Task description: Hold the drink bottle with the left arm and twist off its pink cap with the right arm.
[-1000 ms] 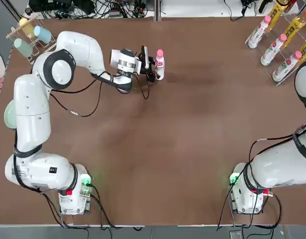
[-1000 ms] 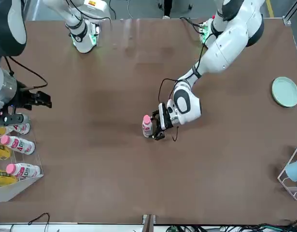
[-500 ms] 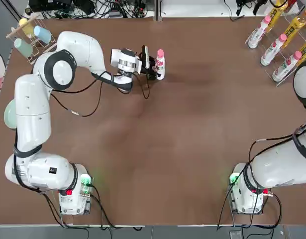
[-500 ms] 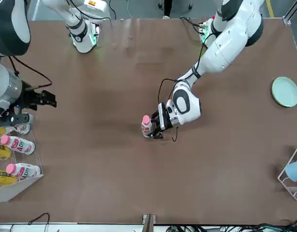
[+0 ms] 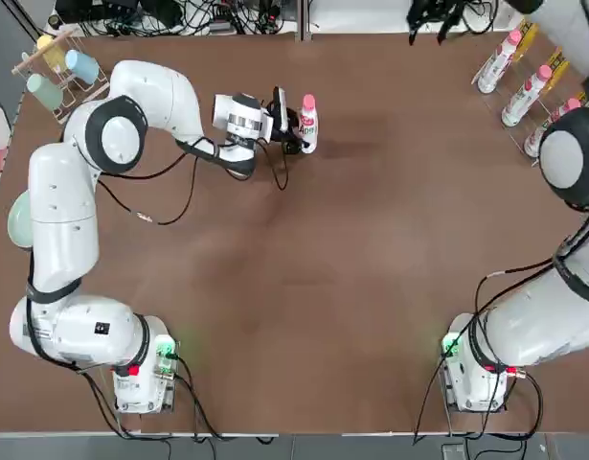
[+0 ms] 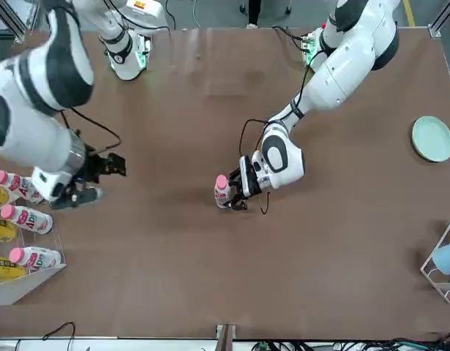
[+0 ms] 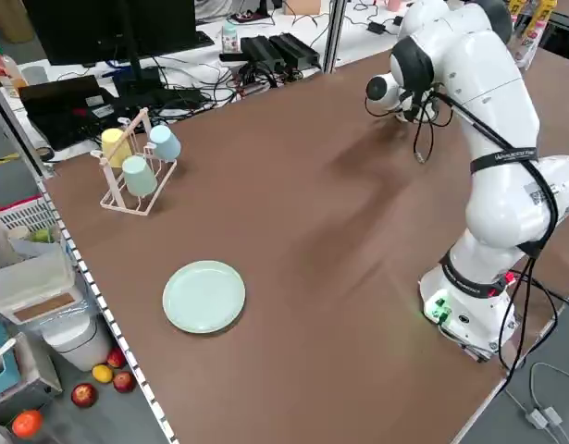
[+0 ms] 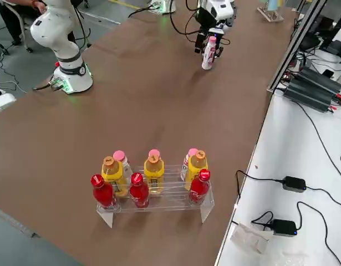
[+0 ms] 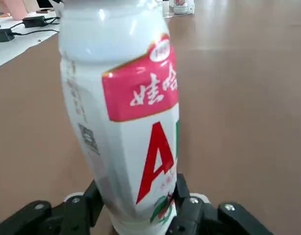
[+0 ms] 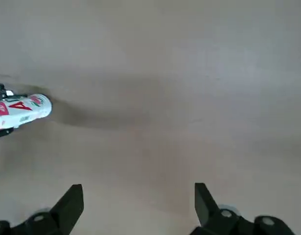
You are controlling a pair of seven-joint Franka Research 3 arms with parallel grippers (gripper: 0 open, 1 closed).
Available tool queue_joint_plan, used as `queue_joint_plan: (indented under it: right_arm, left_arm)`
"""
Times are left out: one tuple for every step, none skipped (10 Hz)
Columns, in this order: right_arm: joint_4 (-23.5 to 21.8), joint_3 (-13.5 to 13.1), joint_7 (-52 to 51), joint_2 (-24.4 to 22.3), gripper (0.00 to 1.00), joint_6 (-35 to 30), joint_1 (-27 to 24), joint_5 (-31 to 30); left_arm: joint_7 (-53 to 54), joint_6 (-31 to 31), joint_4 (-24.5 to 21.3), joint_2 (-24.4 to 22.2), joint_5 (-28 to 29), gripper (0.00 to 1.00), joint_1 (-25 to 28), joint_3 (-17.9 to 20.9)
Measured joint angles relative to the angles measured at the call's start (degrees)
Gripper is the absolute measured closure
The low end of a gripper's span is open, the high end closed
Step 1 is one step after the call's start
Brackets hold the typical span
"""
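Note:
The drink bottle [image 5: 306,129] stands upright on the brown table, far of centre, its pink cap [image 5: 307,101] on top. My left gripper [image 5: 294,125] is shut on the drink bottle's lower body, reaching in from the side. The left wrist view shows the white label with red lettering [image 9: 130,122] filling the frame, with a black finger [image 9: 189,205] pressed against its base. My right gripper [image 6: 107,170] is open and hangs well away from the bottle, near the table's far edge on my right. Its wrist view shows the bottle [image 10: 25,111] far off beyond spread fingers [image 10: 72,203].
A clear rack of pink-capped, yellow and red bottles [image 8: 153,183] stands at the far right of the table [image 5: 371,240]. A cup rack [image 5: 59,67] sits at the far left corner and a green plate [image 6: 432,139] lies near the left edge.
My left gripper has shut on the drink bottle. The right arm has swung away from the bottle rack toward the middle of the table, its gripper still open.

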Motion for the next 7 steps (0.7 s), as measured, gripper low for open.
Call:
queue_joint_plan:
  right_arm:
    - [-0.5,0.0,0.6,0.2,0.0,1.5,1.5,0.2]
    - [-1.9,0.1,3.0,0.2,0.0,5.0,4.0,0.4]
    - [-3.9,0.2,7.9,0.4,0.0,10.1,7.6,0.4]
    - [-5.5,0.2,12.0,1.0,0.04,14.5,11.1,0.4]
    - [-6.2,0.2,15.5,2.3,0.05,18.4,13.7,0.4]
    - [-6.3,0.2,18.9,4.3,0.05,22.1,15.7,0.4]
    - [-6.1,0.2,21.2,6.4,0.05,24.5,16.9,0.4]
  left_arm:
    - [0.0,0.0,0.0,0.0,0.0,0.4,0.0,0.0]
    - [0.0,0.0,0.1,0.0,0.0,0.4,0.0,0.0]
    - [0.0,0.0,0.1,0.0,0.0,0.4,-0.1,0.1]
    - [0.0,0.0,0.2,0.0,0.0,0.4,-0.1,0.1]
    - [0.0,0.1,0.2,0.0,-0.1,0.4,-0.2,0.1]
    - [0.0,0.1,0.3,0.0,-0.2,0.4,-0.2,0.2]
    - [0.0,0.2,0.3,0.0,-0.3,0.4,-0.3,0.2]
